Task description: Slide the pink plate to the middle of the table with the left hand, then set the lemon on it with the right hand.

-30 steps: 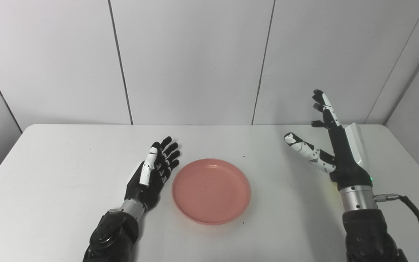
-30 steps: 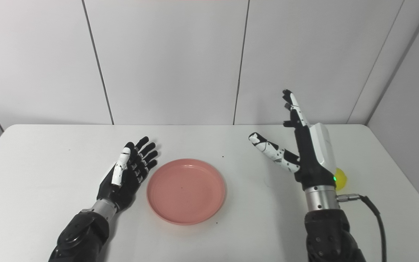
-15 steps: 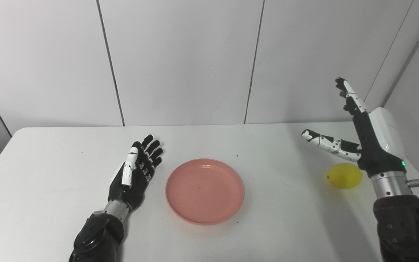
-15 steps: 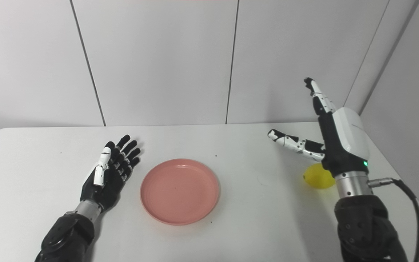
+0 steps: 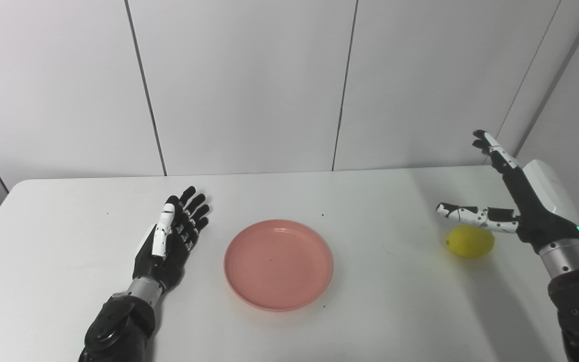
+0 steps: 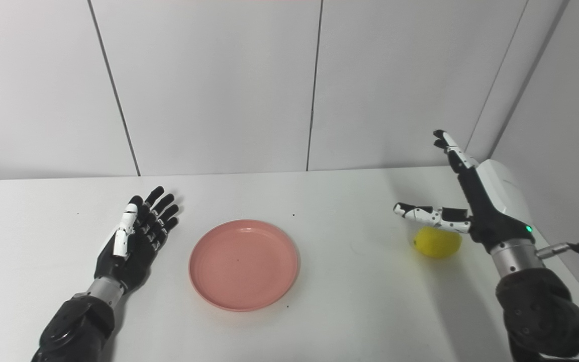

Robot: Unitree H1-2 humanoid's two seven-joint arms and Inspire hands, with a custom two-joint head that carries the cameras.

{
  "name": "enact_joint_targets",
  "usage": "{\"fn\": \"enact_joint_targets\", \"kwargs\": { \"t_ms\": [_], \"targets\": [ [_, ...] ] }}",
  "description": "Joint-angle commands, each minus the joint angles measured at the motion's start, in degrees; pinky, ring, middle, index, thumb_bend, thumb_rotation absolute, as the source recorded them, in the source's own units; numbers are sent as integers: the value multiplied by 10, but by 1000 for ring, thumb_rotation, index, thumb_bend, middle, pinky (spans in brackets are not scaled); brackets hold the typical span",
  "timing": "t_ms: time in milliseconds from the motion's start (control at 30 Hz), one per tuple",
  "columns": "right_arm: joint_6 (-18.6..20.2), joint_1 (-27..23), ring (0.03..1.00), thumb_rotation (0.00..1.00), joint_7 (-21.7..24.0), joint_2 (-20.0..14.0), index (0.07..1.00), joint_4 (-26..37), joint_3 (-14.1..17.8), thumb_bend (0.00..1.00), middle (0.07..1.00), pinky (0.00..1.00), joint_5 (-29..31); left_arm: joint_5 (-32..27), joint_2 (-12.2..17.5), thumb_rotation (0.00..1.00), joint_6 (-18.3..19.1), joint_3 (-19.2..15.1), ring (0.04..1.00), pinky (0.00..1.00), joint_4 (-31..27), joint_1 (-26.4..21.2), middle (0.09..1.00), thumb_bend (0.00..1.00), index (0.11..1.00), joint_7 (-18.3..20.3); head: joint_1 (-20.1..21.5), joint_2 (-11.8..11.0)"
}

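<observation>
1. A white worktop [image 5: 68,261] is shown from above and in front, backed by plain grey wall panels [image 5: 249,85]; two black robot arms are seen coming in from the bottom edge

2. A pink plate [image 5: 278,264] is seen lying flat near the middle of the worktop, empty, so the sliding step is judged done

3. The left hand [image 5: 171,241] is laid on the worktop just beside the plate's left rim, apart from it, with its fingers spread and nothing held; it is judged to be parked there so that the plate is left free for the fruit

4. A yellow lemon [image 5: 470,241] is seen resting on the worktop well to the right of the plate, near the right edge

5. The right hand [image 5: 515,211] is held above and just behind the lemon, released, with the fingers pointing up and away and the thumb [image 5: 463,214] stretched out over the fruit; whether the thumb touches the lemon cannot be told

6. This wide posture is judged to be a preparation for closing around the lemon from above, the lemon not yet being grasped
</observation>
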State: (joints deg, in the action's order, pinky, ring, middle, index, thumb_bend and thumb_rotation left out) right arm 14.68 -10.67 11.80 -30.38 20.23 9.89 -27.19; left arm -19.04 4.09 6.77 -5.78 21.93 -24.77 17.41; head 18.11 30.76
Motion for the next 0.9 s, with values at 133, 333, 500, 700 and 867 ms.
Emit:
{"fn": "enact_joint_targets", "kwargs": {
  "t_ms": [133,333,500,700,867],
  "targets": [
    [17,-16,907,457,16,-31,933,-12,0,1000,924,847,8,-8,7,1000,9,-4,970,1000,12,-3,966,442,959,3,-1,2],
    [26,-16,902,445,38,-55,928,-28,-12,1000,920,846,4,-6,9,1000,3,-3,964,994,17,-3,959,441,955,4,-2,4],
    [28,-18,896,417,56,-69,918,-42,-14,1000,915,834,18,-7,10,1000,7,-3,960,989,12,-1,955,446,950,1,-2,6],
    [23,-27,877,404,64,-81,901,-63,-27,1000,894,833,19,-5,13,1000,10,0,959,988,6,-1,954,449,950,1,-5,8],
    [23,-30,872,383,72,-91,897,-78,-33,1000,887,833,18,-8,16,1000,11,2,965,993,7,-3,962,443,955,6,-7,9]
  ]
}}
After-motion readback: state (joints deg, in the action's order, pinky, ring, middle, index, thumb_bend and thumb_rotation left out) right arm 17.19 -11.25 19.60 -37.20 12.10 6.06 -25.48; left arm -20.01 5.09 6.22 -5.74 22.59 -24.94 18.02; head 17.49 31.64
